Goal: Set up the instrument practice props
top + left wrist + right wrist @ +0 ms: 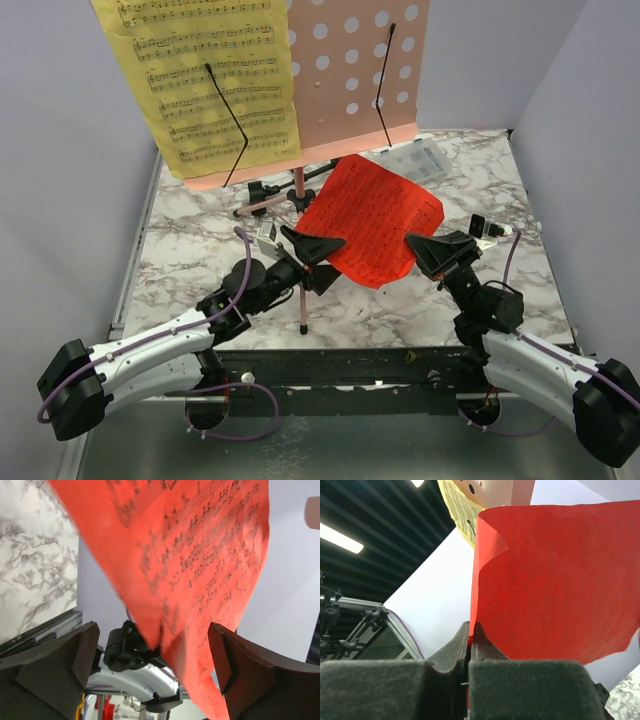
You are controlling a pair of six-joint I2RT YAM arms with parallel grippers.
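1. Left gripper [318, 262]: the fingers stand fully apart and hold nothing. In the left wrist view a drooping corner of the red page [200, 570] hangs in the gap between them, closer to one finger [250, 675]. Whether it touches that finger cannot be told.

2. Yellow page [210, 80]: seated on the left half of the music stand [355, 70], behind a black wire retainer [232, 115]. The stand rises from the far edge of the worktop [190, 250], left of centre, with one tripod leg [302, 300] running toward the near edge.

3. Red page [370, 215]: carried clear of the worktop at its centre, between the two grippers, tilted with its upper edge toward the stand.

4. Right gripper [425, 250]: closed flat on the right-hand edge of the red page. The right wrist view shows the sheet pinched in the seam of the gripper [470, 645] and rising from it.

5. Governing relation: the bare right half of the stand lies up and toward the far edge from the right gripper, directly beyond the page. The right arm is the nearer one. Judgement: the page must rise and slide in behind the second wire retainer [385, 90]. The left gripper is positioned to steady the free corner.
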